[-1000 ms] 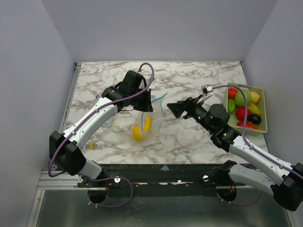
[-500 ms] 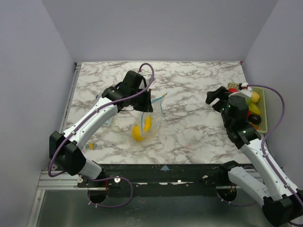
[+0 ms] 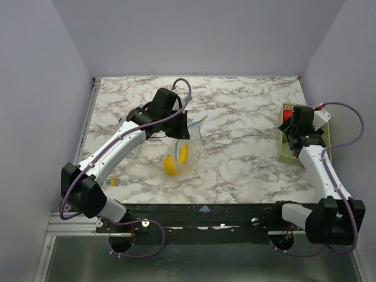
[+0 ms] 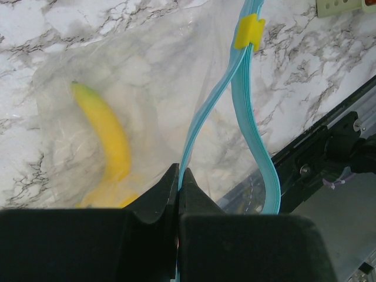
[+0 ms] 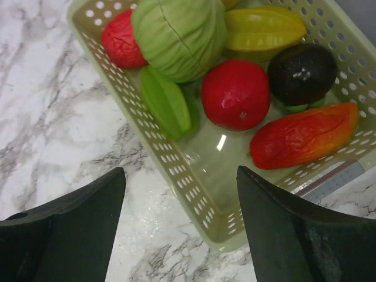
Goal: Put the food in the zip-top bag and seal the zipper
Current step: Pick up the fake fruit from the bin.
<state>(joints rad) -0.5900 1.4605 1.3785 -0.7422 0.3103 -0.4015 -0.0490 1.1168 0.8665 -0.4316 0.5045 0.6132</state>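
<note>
The left pincer [image 4: 178,182] was clamped on the blue zipper [image 4: 202,117] of the bag [image 4: 147,70], a banana [image 4: 108,135] inside just beyond it. The right pincer [image 5: 179,176] hung wide open, basket [image 5: 147,141] of food [image 5: 235,94] directly beneath.

Tabletop [image 3: 247,100]: white marble pattern, grey veins.
Basket [image 5: 176,167]: yellow-green perforated plastic, right side of overhead view.
Small yellow-blue item [image 3: 113,182], lower left: possibly a clip, unclear.
</note>
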